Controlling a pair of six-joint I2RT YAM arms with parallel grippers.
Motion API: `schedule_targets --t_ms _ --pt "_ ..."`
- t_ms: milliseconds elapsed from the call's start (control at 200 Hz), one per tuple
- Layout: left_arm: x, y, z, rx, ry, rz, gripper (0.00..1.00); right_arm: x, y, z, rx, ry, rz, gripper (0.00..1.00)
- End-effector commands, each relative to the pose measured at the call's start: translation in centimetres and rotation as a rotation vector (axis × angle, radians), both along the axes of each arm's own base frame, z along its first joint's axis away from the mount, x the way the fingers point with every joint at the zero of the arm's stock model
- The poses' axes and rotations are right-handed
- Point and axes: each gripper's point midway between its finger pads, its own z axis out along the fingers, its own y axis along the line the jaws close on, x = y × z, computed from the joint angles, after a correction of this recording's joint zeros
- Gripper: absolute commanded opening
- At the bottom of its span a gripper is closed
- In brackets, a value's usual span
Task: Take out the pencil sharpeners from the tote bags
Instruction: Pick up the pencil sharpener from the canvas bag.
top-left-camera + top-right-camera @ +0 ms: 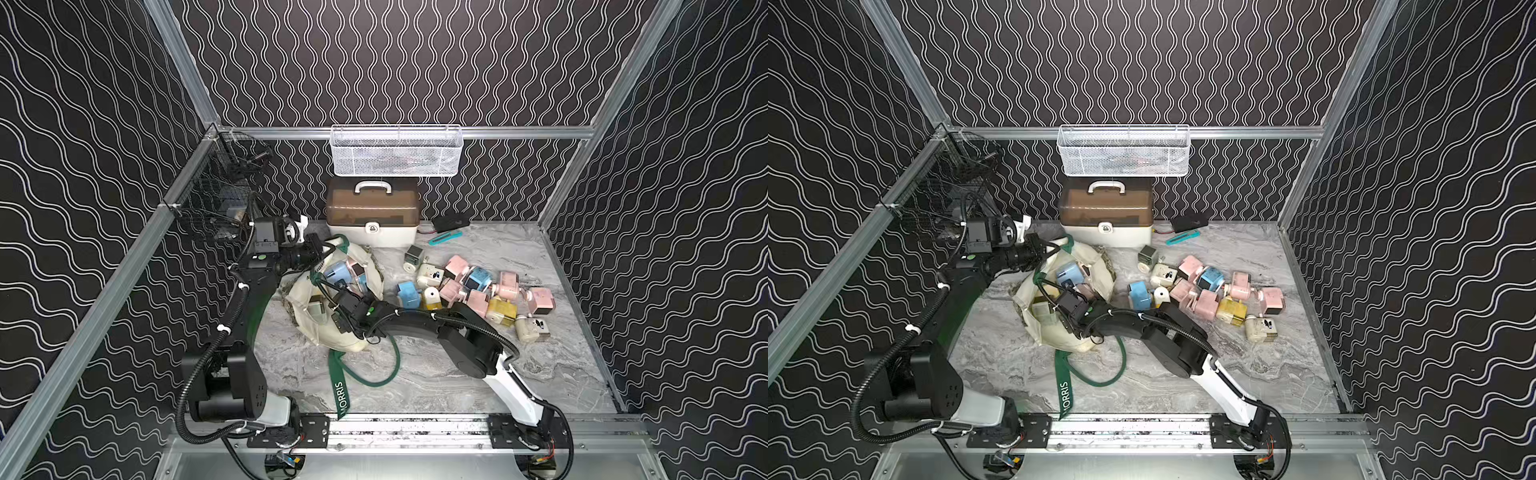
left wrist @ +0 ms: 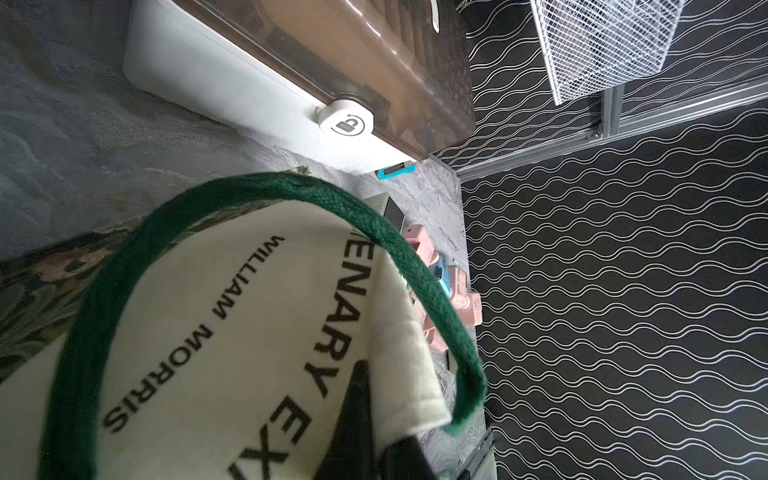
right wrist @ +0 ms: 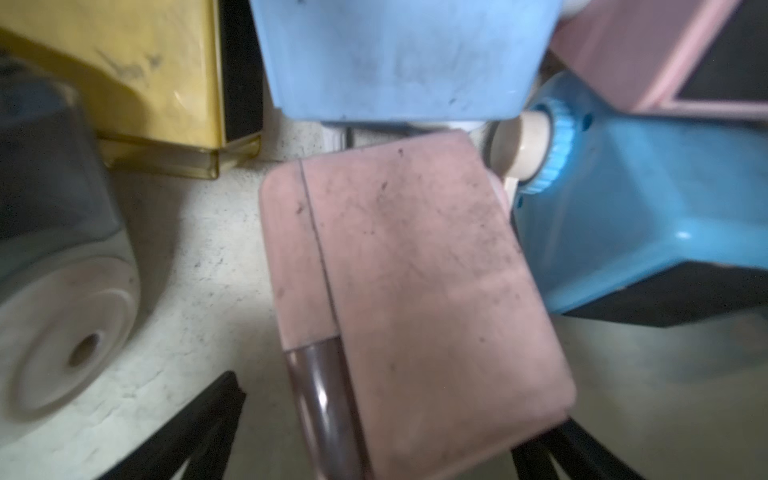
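Note:
The cream tote bag [image 1: 337, 336] [image 1: 1059, 337] lies open-mouthed on the marble floor. My left gripper [image 1: 322, 250] [image 1: 1045, 249] is shut on its far rim; in the left wrist view the cream cloth [image 2: 232, 332] is pinched at my left gripper [image 2: 382, 432]. My right gripper [image 1: 332, 292] [image 1: 1060, 293] reaches into the mouth and stands open. In the right wrist view it [image 3: 395, 409] straddles a pink pencil sharpener [image 3: 415, 270], with a gap at one finger. Light blue [image 3: 399, 54], bright blue [image 3: 623, 216] and yellow [image 3: 137, 70] sharpeners crowd around. Several more sharpeners [image 1: 478, 291] [image 1: 1212, 291] lie in a pile right of the bag.
A white-and-brown case [image 1: 372, 216] stands at the back wall under a white mesh basket [image 1: 397, 151]. A black wire basket [image 1: 216, 208] hangs at the back left. A teal stick tool [image 1: 444, 238] lies by the case. The green "MORRIS" strap [image 1: 343, 395] trails toward the front rail.

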Motion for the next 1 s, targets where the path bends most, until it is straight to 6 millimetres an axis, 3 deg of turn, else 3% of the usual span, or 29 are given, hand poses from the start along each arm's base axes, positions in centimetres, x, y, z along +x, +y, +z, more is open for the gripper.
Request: schedule_targets --t_ms 0,180,635,996 --pt "0.5 -0.1 1.4 -0.001 -0.064 -0.012 0.0 -1.1 1.4 -0.6 0.019 0.049 0.1 0.95" --pt "0.4 -0.1 1.4 -0.002 -0.065 -0.012 0.0 -2.1 2.4 -0.8 0.068 0.08 0.172 0.91" --pt "0.4 -0.1 1.5 -0.001 -0.067 -0.01 0.0 2.0 0.9 -1.7 0.1 0.059 0.041 0.86" --pt "0.5 0.0 1.5 -0.003 -0.065 -0.011 0.0 1.3 1.6 -1.0 0.14 0.055 0.095 0.7"
